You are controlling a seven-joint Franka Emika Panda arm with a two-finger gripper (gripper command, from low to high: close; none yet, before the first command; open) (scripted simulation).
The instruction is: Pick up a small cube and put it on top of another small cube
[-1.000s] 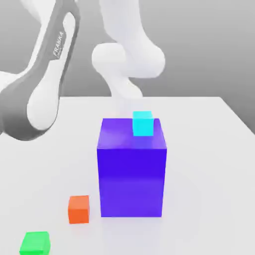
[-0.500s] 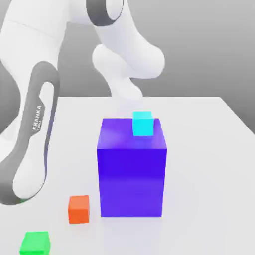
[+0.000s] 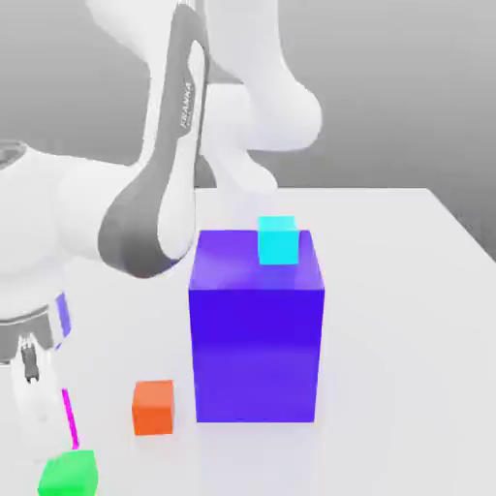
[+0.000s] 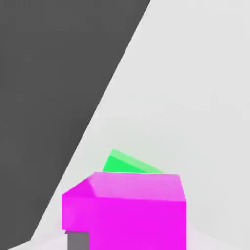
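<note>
Magenta block (image 4: 139,215), one, was clasped between the gripper fingers (image 3: 37,417), near the small green cube (image 3: 70,473).

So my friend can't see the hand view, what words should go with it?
A bright pink block is up close, partly hiding a small green cube. Behind them, a pale tabletop meets a dark grey area along a slanting edge.

Ext. view: white tbl (image 3: 407,339) w/ big blue-purple blk (image 3: 257,354) approx. ctr; sm. orange cube (image 3: 153,408) nr blk at 8 o'clock; sm. green cube (image 3: 69,474) at orange's 8 o'clock.
</note>
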